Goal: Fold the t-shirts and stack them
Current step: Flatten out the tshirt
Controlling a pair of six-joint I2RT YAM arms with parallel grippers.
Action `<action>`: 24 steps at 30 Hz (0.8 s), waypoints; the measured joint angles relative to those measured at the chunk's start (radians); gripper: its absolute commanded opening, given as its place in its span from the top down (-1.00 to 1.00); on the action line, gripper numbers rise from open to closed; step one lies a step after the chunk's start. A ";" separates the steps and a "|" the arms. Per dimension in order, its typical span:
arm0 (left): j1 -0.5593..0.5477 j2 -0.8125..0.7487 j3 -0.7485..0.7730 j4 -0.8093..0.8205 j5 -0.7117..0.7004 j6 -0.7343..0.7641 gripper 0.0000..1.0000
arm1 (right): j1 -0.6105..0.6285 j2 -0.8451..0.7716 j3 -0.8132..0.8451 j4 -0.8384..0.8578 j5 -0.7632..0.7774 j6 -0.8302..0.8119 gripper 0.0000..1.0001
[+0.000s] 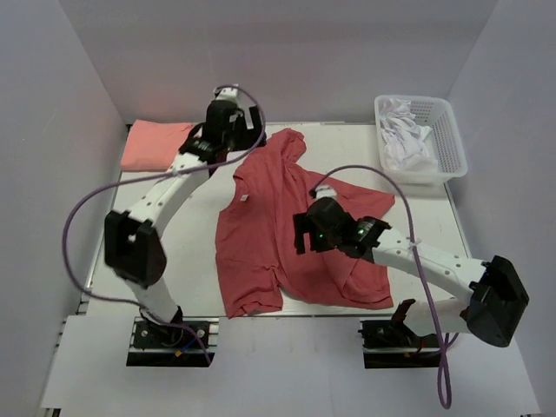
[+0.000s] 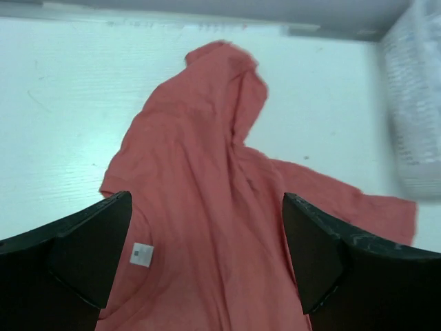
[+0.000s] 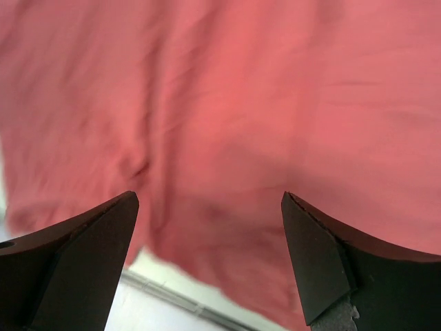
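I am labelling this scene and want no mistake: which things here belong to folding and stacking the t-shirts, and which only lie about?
For the job:
brick-red t-shirt, spread out crumpled mid-table
salmon-pink t-shirt, folded at the far left corner

Lying about:
white plastic basket at the far right
white cloth inside it

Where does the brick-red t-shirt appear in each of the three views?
Top external: the brick-red t-shirt lies spread over the centre of the table.
Left wrist: the brick-red t-shirt fills the middle and lower part, with one sleeve reaching right.
Right wrist: the brick-red t-shirt covers almost the whole picture.
Shared landmark: its white neck label, also at the lower left of the left wrist view. It is not visible in the right wrist view.
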 measured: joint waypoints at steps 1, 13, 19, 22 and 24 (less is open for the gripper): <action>-0.004 -0.074 -0.088 0.032 0.006 -0.011 -1.00 | -0.027 -0.015 0.000 -0.014 0.032 0.010 -0.80; -0.082 -0.063 -0.594 0.180 0.118 -0.114 -1.00 | -0.389 0.030 -0.038 -0.021 0.174 0.015 -0.80; -0.094 0.024 -0.546 0.147 0.041 -0.121 -1.00 | -0.548 0.135 -0.039 0.026 0.144 0.002 -0.80; -0.092 0.063 -0.513 0.119 -0.034 -0.120 -1.00 | -0.607 0.209 -0.038 0.037 0.113 -0.005 -0.80; -0.092 0.066 -0.516 0.112 -0.094 -0.120 -1.00 | -0.623 0.224 -0.038 0.039 0.098 -0.010 -0.80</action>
